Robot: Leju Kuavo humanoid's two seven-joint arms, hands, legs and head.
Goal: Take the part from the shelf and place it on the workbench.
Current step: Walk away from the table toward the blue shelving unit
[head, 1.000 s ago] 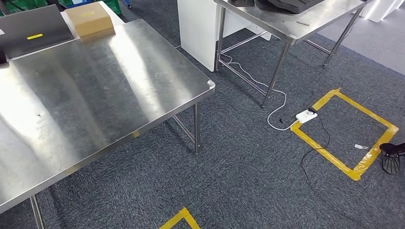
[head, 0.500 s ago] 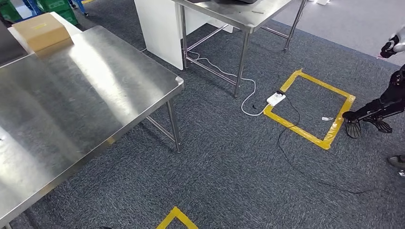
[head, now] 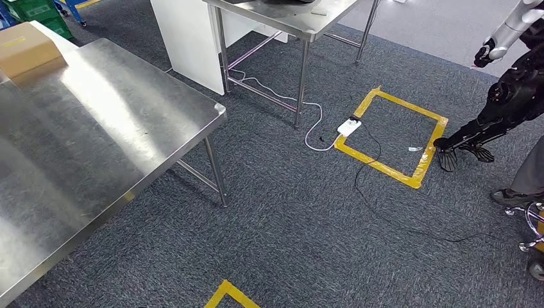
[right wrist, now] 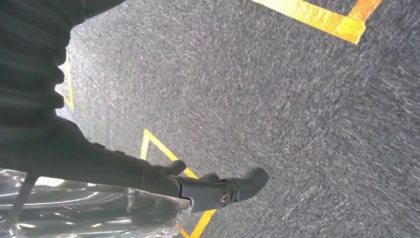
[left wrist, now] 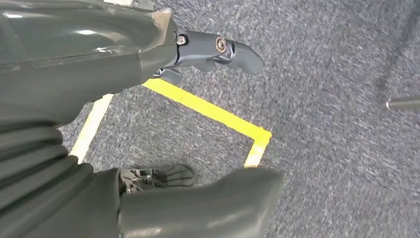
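Right hand (right wrist: pixel 198 191) hangs over the carpet (head: pixel 308 224) empty, wrapped in crinkled clear plastic. We see its dark fingers (right wrist: pixel 247 181) reaching out past the wrapping. That wrist camera gives us no part. The hand is well apart from the workbench (head: pixel 96 128).

Our left hand (left wrist: pixel 163 54) shows in its own wrist camera. Thumb and fingers stand apart with nothing between them, above a corner of yellow floor tape (left wrist: pixel 208 109).

From the head we get the room instead. The steel workbench fills the left side, a cardboard box (head: pixel 22 46) on its far corner and a green crate (head: pixel 32 9) beyond. A second steel table (head: pixel 301 19) stands further off beside a white panel (head: pixel 186 38). Near its legs a power strip (head: pixel 349 126) lies on the edge of a yellow tape square (head: pixel 378 165). Just beyond the square stand another robot (head: pixel 513 96) and a person's shoe (head: pixel 513 197).
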